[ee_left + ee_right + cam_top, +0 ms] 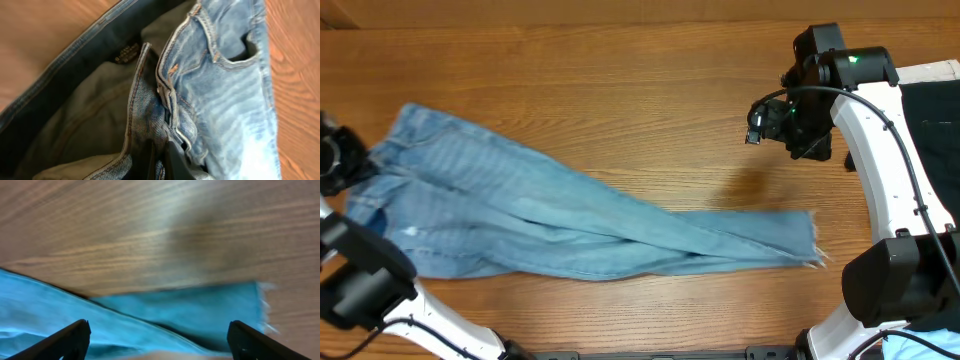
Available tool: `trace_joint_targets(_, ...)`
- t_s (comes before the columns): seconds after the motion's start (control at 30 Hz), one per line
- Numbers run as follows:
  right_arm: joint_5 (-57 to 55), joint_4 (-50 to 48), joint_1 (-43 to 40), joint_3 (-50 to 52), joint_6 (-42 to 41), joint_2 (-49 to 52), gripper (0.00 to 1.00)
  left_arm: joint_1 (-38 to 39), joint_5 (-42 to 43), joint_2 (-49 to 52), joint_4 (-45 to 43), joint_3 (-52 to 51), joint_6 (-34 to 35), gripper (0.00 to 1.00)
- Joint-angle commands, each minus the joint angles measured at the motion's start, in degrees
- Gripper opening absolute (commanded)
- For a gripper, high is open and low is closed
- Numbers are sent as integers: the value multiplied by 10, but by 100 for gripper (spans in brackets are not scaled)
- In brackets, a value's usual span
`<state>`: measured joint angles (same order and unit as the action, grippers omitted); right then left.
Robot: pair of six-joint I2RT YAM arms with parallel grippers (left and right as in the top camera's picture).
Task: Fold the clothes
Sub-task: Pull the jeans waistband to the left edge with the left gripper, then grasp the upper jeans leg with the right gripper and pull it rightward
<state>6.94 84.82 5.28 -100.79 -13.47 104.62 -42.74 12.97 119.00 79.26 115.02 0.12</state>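
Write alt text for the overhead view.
Light-blue jeans lie stretched across a wooden table, waist at the left, frayed hems at the right. The left gripper sits at the waistband; the right gripper hangs above bare wood, apart from the jeans.

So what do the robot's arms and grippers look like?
The left arm and right arm are white shells with black joints; the right carries a black cable and a green light. The right gripper has black wedge-shaped fingers; the left gripper looks dark too.
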Motion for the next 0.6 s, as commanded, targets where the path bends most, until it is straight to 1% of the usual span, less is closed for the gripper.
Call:
trace_joint_targets(0.0,-4,21,-1,30,2,-14,95,-24,7,-33,-2,14,11,4)
trace_joint_targets(0.03,14,30,0,40,17,-14,92,-23,10,-33,-4,14,10,4)
trace_joint_targets(0.07,33,37,2,49,35,-14,89,-22,15,-33,-6,14,4,6)
trace_joint_targets(0.1,49,43,3,58,52,-14,87,-20,19,-33,-6,14,0,9)
trace_joint_targets(0.13,61,47,7,70,63,-14,86,-18,19,-33,-6,14,0,14)
trace_joint_targets(0.23,62,54,27,106,85,-14,86,-15,19,-33,-7,14,0,40)
trace_joint_targets(0.3,62,58,37,123,96,-14,85,-15,19,-33,-7,14,0,49)
trace_joint_targets(0.33,62,60,45,136,110,-14,85,-15,19,-33,-7,14,0,58)
trace_joint_targets(0.37,62,57,60,157,123,-14,86,-15,20,-33,-7,14,0,58)
trace_joint_targets(0.43,62,40,76,180,122,-14,86,-15,22,-33,-7,14,0,58)
trace_joint_targets(0.57,56,-30,116,256,118,-14,85,-15,51,-33,-7,14,-4,58)
